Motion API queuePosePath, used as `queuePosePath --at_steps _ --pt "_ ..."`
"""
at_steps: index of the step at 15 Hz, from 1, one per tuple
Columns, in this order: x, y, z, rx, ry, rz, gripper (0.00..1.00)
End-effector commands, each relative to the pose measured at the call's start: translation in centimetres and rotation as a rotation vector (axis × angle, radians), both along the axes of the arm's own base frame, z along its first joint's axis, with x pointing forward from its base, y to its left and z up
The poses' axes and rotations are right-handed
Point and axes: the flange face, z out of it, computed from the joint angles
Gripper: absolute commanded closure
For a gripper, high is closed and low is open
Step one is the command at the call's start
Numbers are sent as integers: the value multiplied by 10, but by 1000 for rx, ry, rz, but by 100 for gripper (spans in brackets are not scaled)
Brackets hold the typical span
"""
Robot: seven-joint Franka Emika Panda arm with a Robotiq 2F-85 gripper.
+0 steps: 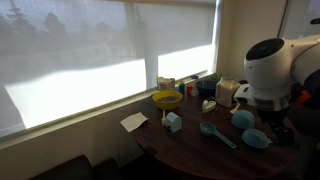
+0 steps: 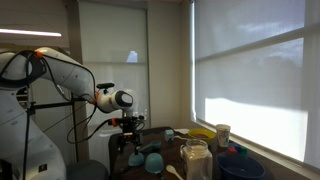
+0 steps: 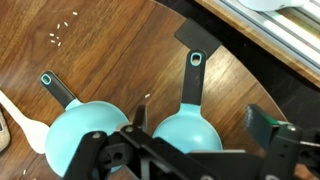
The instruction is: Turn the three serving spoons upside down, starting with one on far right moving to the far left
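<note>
Three teal serving spoons lie on the round dark wooden table [image 1: 190, 150]. In an exterior view one [image 1: 213, 131] lies apart toward the middle, and two [image 1: 243, 119] [image 1: 255, 139] lie close under the arm. The wrist view shows two of them side by side, left [image 3: 85, 135] and right [image 3: 190, 128], handles pointing away, bowls seemingly rounded side up. My gripper [image 3: 205, 122] is open just above the right one, a finger on each side of its bowl, not touching. It also shows in both exterior views [image 1: 276, 122] [image 2: 127, 138].
A yellow bowl [image 1: 167, 99] and a small light-blue box [image 1: 172, 122] stand toward the window. A white paper [image 1: 134, 121] lies at the table edge. A jar [image 2: 195, 160] and containers [image 1: 226, 92] stand nearby. A white utensil [image 3: 20, 125] lies beside the left spoon.
</note>
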Motion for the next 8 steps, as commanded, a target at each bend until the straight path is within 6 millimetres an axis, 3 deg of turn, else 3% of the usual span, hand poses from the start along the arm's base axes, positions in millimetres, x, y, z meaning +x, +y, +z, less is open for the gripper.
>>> queuePosePath --at_steps 1,2,3,5,8 --pt "7 -5 37 183 -68 30 0" --pt "11 -10 45 228 -94 36 0" --pt "10 -4 28 136 -62 17 0" --pt "12 -11 41 184 -87 25 0" --pt "12 -12 44 196 -93 26 0"
